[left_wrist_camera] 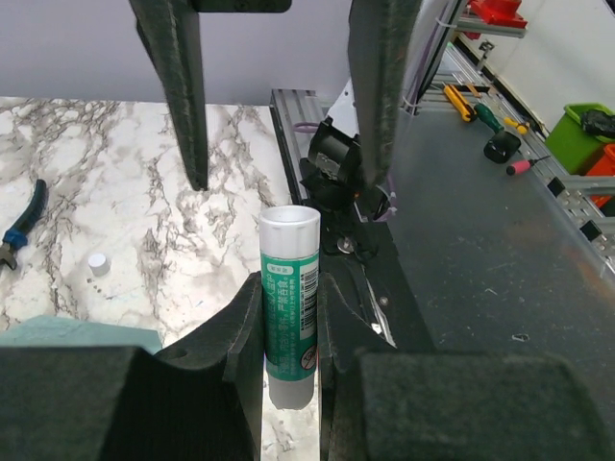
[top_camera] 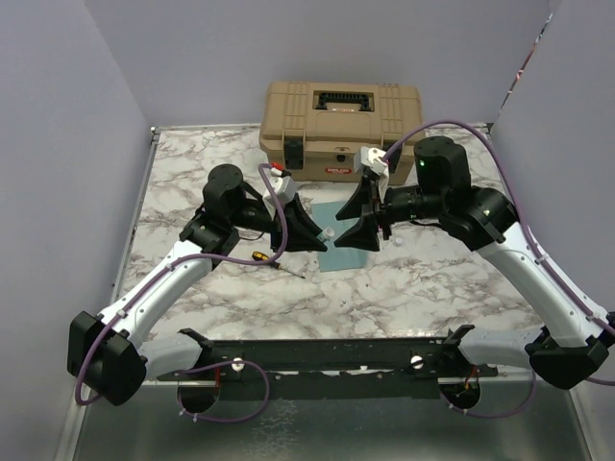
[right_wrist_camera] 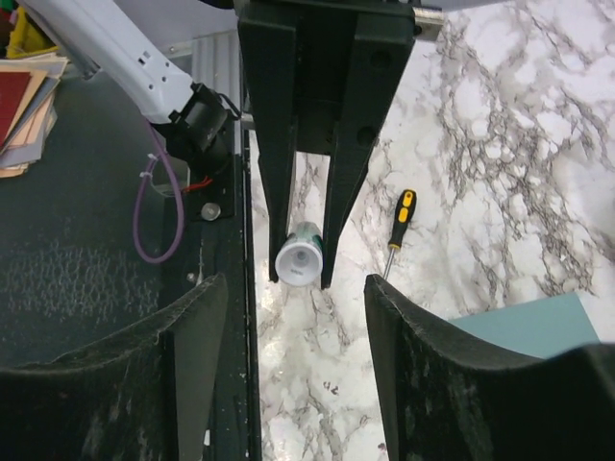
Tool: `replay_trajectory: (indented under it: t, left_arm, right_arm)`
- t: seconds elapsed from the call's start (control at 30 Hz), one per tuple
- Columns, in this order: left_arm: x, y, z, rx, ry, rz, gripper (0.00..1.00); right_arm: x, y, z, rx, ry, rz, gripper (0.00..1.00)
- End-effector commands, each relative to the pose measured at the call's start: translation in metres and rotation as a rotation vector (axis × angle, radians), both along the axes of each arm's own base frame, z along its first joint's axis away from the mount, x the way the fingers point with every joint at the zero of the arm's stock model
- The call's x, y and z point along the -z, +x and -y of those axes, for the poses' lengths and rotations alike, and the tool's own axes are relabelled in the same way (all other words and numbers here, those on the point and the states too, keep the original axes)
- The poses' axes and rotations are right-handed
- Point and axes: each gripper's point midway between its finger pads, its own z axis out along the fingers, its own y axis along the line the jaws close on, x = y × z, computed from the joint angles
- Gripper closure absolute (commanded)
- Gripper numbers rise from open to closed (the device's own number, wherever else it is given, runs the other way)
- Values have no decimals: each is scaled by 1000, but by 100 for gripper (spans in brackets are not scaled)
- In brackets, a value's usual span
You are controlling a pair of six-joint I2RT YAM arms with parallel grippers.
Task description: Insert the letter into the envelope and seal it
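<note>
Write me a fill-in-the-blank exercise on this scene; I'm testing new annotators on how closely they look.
1. The left gripper is shut on a green-and-white ____.
2. The right gripper faces it with its jaws ____.
3. The screwdriver lying on the marble table has a handle that is black and ____.

Missing words: glue stick; open; yellow.

The envelope point(top_camera: 338, 257) lies mid-desk point(top_camera: 432, 288) between my hands. My left hand point(top_camera: 313, 232), with the glue stick point(left_wrist_camera: 288, 298) in it, is at its left edge, and my right hand point(top_camera: 348, 221) is over its right. A screwdriver point(top_camera: 274, 261) lies left of it, and a toolbox point(top_camera: 341, 120) stands behind, at the far edge.
</note>
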Motion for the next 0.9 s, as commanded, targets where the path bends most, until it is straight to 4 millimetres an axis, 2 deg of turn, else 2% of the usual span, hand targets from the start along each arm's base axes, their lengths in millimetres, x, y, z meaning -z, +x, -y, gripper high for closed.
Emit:
replay_trajectory:
  t: [0.0, 0.1, 0.23, 0.43, 0.63, 0.7, 0.87]
  left_arm:
    - [-8, -10, -4, 40, -18, 40, 100]
    - [-12, -8, -3, 12, -26, 57, 100]
    - [-15, -7, -4, -4, -30, 66, 100]
    - [-11, -6, -4, -8, -22, 52, 100]
    - [-10, -2, -2, -20, -19, 49, 100]
    - [-11, -1, -2, -25, -20, 53, 100]
    - [-14, 6, -1, -74, -24, 62, 100]
  right_arm:
    - [-6, -5, -7, -74, 13, 8, 37]
    - [-7, -3, -12, -93, 24, -5, 37]
    - [-5, -1, -18, -102, 24, -32, 42]
    - [-8, 0, -22, -100, 57, -44, 52]
    - [-5, -2, -26, -110, 84, -86, 55]
    - [-4, -1, -27, -110, 83, -98, 63]
    - [0, 4, -30, -77, 75, -133, 90]
